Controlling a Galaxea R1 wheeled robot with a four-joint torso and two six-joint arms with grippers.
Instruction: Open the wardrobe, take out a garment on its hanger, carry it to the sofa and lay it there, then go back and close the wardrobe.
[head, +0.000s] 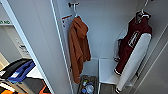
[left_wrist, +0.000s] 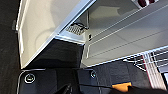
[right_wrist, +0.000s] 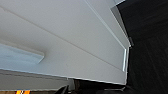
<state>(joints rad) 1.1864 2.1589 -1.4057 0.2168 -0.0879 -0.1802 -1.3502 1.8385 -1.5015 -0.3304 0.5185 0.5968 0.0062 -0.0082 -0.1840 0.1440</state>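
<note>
The white wardrobe (head: 107, 32) stands open before me, its left door (head: 37, 45) swung out toward me. Inside on the right hangs the garment (head: 132, 47), a maroon jacket with white sleeves, on a thin white hanger (head: 143, 13) whose hook reaches up out of the picture. An orange-rust hooded garment (head: 78, 45) hangs from a hook at the left. In the left wrist view the left gripper (left_wrist: 66, 88) shows as dark parts low down, near the door's bottom edge (left_wrist: 45, 30). A dark part of the right gripper (right_wrist: 65, 89) lies beside a white wardrobe panel (right_wrist: 75, 37).
On the wardrobe floor a wire basket (head: 87, 85) holds small bottles, next to a low white shelf (head: 107, 71). The room's floor is dark carpet (right_wrist: 150, 50). A black and blue object (head: 20, 71) sits low at the left of the door.
</note>
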